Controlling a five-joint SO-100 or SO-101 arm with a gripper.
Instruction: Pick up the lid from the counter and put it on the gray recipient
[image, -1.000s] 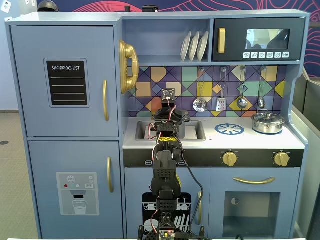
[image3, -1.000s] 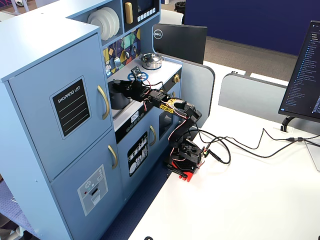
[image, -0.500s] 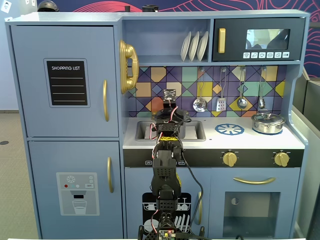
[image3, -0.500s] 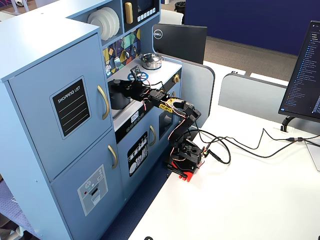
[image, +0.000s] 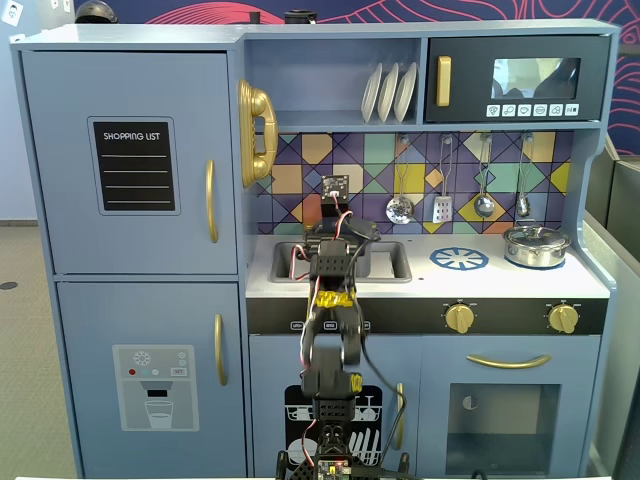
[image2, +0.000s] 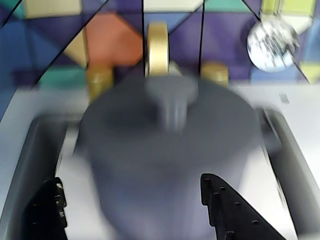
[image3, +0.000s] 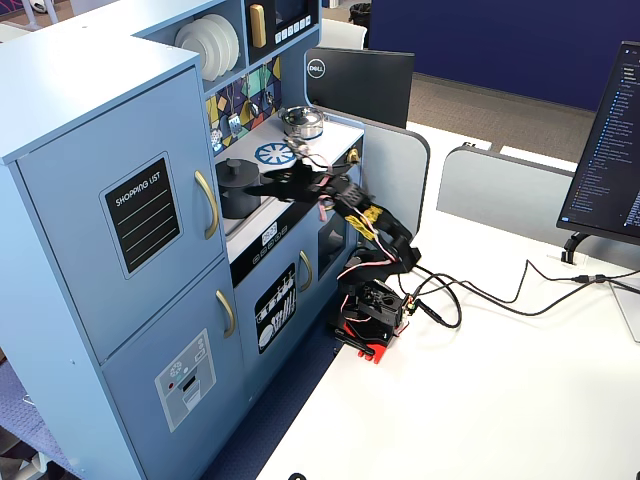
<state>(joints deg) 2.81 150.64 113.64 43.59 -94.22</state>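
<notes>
- Wrist view, though blurred, shows the gray recipient (image2: 170, 165) standing in the sink (image2: 30, 150) straight ahead of me, with the lid (image2: 170, 107) already resting on its top and the small knob standing up in the middle.
- My gripper (image2: 135, 210) is released: the two black fingers (image2: 225, 205) stand spread to either side of the pot's near wall, apart from it, and nothing is between them.
- In a fixed view from the front, my gripper (image: 338, 238) hangs over the sink (image: 395, 262) and my arm hides most of the pot; the shiny silver pot (image: 536, 245) sits well to the right of the sink on the counter (image: 480, 285).
- In the side fixed view the pot (image3: 237, 186) shows beside my gripper (image3: 275, 185), lid on.
- I judge the lid light, stiff and matte, so not very slippery. The knob is the sensible place to pinch; the flat rim offers little grip.
- Whether the lid sits square on the rim I cannot tell through the blur.
</notes>
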